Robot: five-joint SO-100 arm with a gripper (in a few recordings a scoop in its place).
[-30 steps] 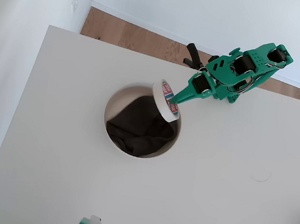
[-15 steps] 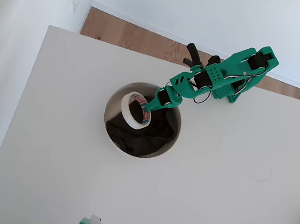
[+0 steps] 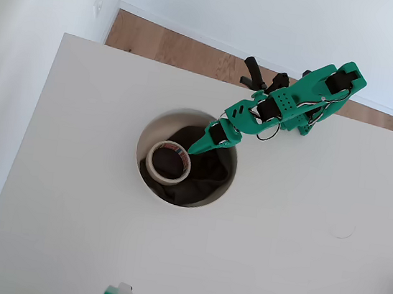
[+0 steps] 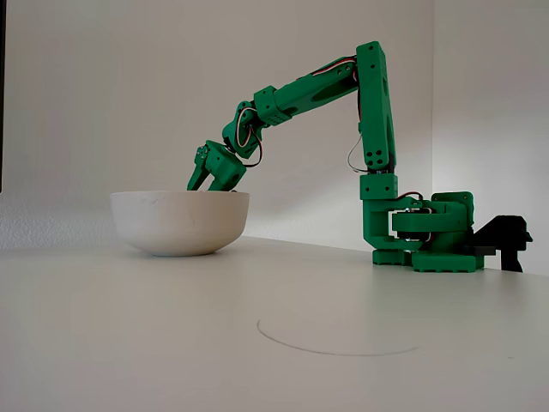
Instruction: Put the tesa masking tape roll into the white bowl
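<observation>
Cream tape roll (image 3: pixel 167 162) lies on dark cloth (image 3: pixel 203 177) in white bowl (image 3: pixel 145 184) — gripper (image 3: pixel 198 149) beside it, jaws partly open, empty.

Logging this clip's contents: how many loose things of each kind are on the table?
Tape roll: 1
White bowl: 1
Dark grey cloth: 1
Total: 3

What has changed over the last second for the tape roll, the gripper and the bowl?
The tape roll moved from the bowl's upper right rim to lie flat on the dark cloth inside. The gripper reached in over the bowl and let it go. The bowl and table stayed put.
</observation>
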